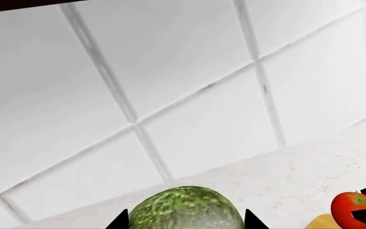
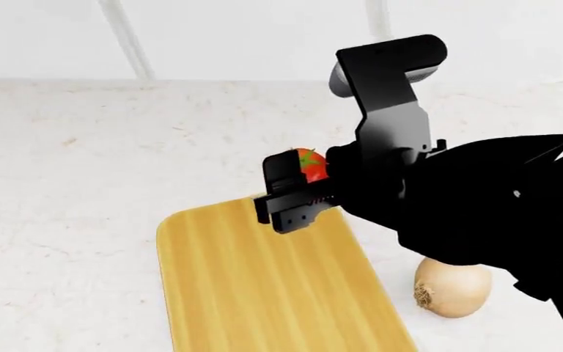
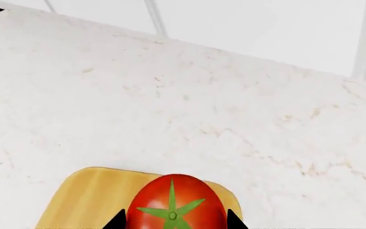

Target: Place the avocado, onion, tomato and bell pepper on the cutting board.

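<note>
1. Right fingers (image 2: 301, 192) are pinching the tomato (image 3: 175, 202). In the right wrist view the two black tips sit tight against either side of it, green star facing the camera.
2. From the head view the tomato (image 2: 311, 164) is just a red sliver peeking out behind the black finger block, held up over the far end of the cutting board (image 2: 262, 286). Can't tell if it's touching the wood, but it looks lifted.
3. Left fingers (image 1: 186, 223) are closed around the avocado (image 1: 186, 207): bumpy green skin fills the gap, with a black tip on each side at the frame edge. The left arm isn't visible in the head view at all, so that's wrist cam only.
4. Same left wrist view also catches the tomato (image 1: 353, 208) with the right arm's black fingers on it, plus a corner of the yellow board (image 1: 323, 222) under it. So the two grippers are near each other.
5. The board lies flat on the table (image 2: 67, 183), long side running away from the robot, grain lengthwise, nothing resting on the part I can see.
6. The onion (image 2: 451, 287) sits on the table just beside the board's right edge, not on it, root tuft pointing toward the board. It's partly tucked under the right arm.
7. Behind everything is a white tiled wall (image 1: 183, 71) with grey grout lines, meeting the marble-looking table.
8. Bell pepper isn't in any of the shots.
</note>
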You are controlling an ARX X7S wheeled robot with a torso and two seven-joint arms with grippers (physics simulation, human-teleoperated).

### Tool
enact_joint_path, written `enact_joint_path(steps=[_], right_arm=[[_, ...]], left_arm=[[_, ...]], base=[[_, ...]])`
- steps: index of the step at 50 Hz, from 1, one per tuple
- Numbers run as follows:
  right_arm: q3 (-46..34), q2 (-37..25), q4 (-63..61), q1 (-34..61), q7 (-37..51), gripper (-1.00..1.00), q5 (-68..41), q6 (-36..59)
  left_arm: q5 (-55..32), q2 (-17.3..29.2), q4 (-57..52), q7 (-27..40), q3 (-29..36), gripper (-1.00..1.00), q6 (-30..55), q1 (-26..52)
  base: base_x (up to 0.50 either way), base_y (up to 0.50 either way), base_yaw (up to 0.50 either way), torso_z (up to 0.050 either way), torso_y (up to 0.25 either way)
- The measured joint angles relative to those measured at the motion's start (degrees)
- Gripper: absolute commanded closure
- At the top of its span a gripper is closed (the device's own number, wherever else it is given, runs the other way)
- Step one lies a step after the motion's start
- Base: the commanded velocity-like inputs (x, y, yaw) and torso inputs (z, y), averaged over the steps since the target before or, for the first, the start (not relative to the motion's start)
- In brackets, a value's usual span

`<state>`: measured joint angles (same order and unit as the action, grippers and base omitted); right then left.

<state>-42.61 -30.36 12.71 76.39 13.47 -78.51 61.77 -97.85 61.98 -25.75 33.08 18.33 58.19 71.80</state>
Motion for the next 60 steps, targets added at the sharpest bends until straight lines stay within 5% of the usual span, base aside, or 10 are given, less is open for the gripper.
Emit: enact_joint_path(steps=[22, 23, 38, 60], right_arm=[[-0.7, 0.0, -0.2, -2.1, -0.2, 1.0, 0.4, -1.1], [-0.7, 0.0, -0.3, -2.1, -0.2, -1.0, 0.3, -1.1], [0.1, -0.6, -2.7, -1.0, 0.6, -1.0, -0.6, 0.2], [8.1, -8.5, -18.5, 4.4, 15.4, -1.0, -14.7, 4.3]], left_arm=[[0.0, 0.3, -0.3, -0.1, -0.2, 1.0, -0.4, -0.5], [0.1, 0.3, -0.3, -0.1, -0.2, 1.0, -0.4, -0.6], [0.4, 0.2, -0.1, -0.3, 0.0, 1.0, -0.4, -0.5], [4.0, -3.2, 0.8, -2.8, 3.9, 1.0, 2.7, 1.9]], base=[[0.0, 0.0, 0.0, 0.0, 0.0], [0.0, 0.0, 0.0, 0.0, 0.0], [0.0, 0.0, 0.0, 0.0, 0.001], [0.0, 0.0, 0.0, 0.0, 0.0]])
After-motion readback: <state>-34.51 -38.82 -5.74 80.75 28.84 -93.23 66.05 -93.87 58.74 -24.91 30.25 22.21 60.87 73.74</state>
